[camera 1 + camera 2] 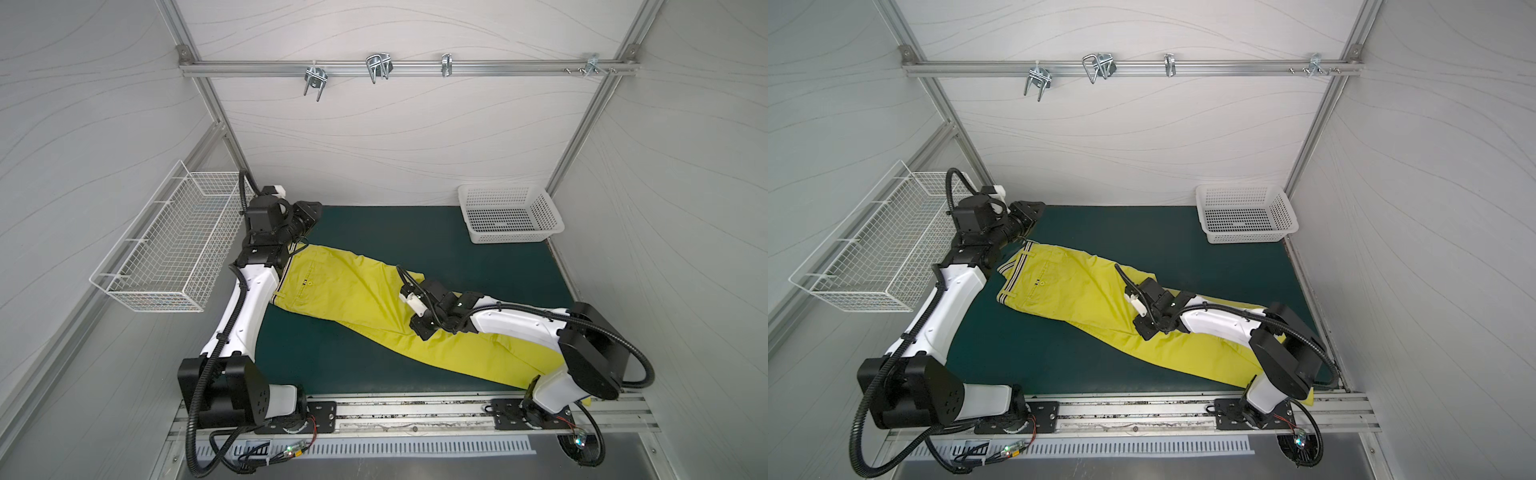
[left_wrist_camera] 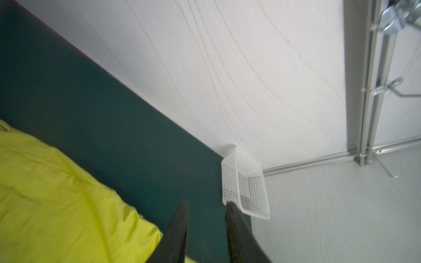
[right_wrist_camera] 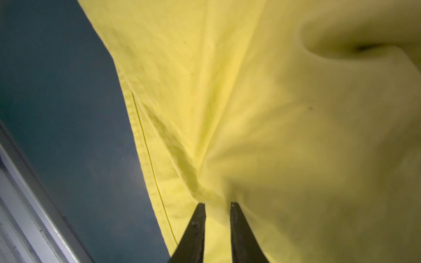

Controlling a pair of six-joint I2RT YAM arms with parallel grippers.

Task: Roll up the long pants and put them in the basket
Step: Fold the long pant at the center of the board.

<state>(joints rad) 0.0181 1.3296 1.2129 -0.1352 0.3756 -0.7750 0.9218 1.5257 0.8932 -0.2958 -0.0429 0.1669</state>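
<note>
pale wavy-lined walls (image 1: 374, 137) enclose a dark green mat (image 1: 374, 224) under an aluminium rail (image 1: 498, 66).

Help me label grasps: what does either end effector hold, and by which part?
Nothing is held. The left end effector is open above the mat; the right end effector is open, tips at the long pants.

We see a dark green desk (image 1: 374, 224) with a white plastic basket (image 1: 512, 237) in its far right corner, a wire basket (image 1: 166, 249) on the left wall, and metal hooks (image 1: 377, 67) along a rail (image 1: 519, 65) across the back.
</note>
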